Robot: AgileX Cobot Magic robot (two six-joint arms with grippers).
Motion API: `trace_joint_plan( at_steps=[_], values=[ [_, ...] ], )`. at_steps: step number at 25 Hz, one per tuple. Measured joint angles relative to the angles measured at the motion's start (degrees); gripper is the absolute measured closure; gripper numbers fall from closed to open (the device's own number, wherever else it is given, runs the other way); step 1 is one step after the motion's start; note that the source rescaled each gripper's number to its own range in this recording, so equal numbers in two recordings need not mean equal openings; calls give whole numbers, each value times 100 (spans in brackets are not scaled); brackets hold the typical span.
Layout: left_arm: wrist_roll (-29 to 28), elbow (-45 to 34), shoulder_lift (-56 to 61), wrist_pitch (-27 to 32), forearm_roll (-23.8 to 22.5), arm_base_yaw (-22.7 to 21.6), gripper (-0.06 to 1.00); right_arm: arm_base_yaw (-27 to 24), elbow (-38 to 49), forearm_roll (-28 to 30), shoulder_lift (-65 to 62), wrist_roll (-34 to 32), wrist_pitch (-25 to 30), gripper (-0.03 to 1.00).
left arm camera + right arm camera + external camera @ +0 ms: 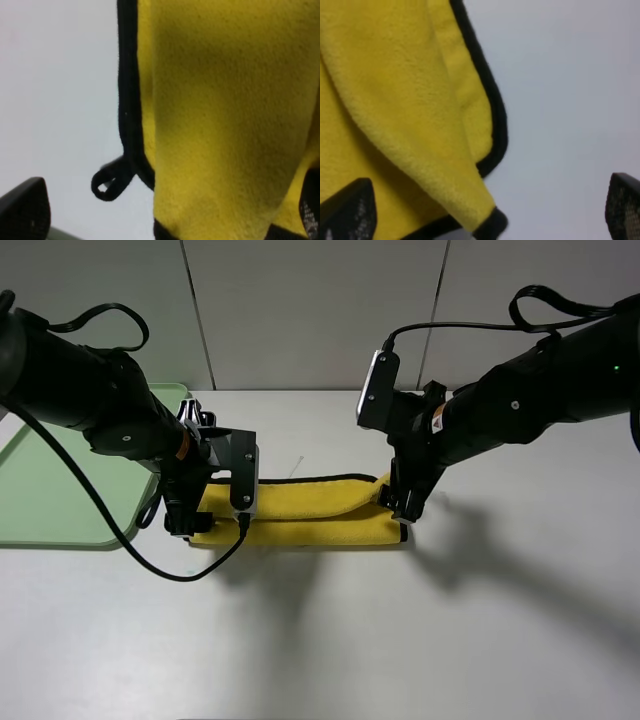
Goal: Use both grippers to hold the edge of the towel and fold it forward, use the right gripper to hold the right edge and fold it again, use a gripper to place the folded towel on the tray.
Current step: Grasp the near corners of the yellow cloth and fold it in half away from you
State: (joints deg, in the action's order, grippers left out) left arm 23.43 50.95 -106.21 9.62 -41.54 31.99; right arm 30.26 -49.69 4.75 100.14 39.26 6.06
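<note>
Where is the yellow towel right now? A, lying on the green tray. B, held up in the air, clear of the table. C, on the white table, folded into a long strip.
C: the towel lies as a long folded strip on the table, with none of it on the tray.

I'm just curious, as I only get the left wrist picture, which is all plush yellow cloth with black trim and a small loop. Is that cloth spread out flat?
Observer: No. The high camera shows the plush yellow black-trimmed towel folded into a long strip on the white table.
Visitor: Is the other arm anywhere near it?
Observer: Yes. The right gripper is down at the strip's right end, and the right wrist camera shows its black fingers spread wide.
Visitor: Where will the cloth end up?
Observer: Probably on the flat pale mint-green plastic tray, which lies to the left of the towel's left end.
</note>
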Motion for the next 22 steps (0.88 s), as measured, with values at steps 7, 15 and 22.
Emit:
trace_joint_plan(
  at_steps=[7, 15, 22],
  values=[
    [0, 0, 0, -157, 21, 0, -6, 0, 0, -5, -471, -166, 192, -3],
    [0, 0, 0, -326, 21, 0, -6, 0, 0, -28, -1010, -891, 959, -3],
    [-69, -5, 0, -591, 85, 0, -6, 0, 0, -44, -1876, -1587, 1595, -3]
  ],
)
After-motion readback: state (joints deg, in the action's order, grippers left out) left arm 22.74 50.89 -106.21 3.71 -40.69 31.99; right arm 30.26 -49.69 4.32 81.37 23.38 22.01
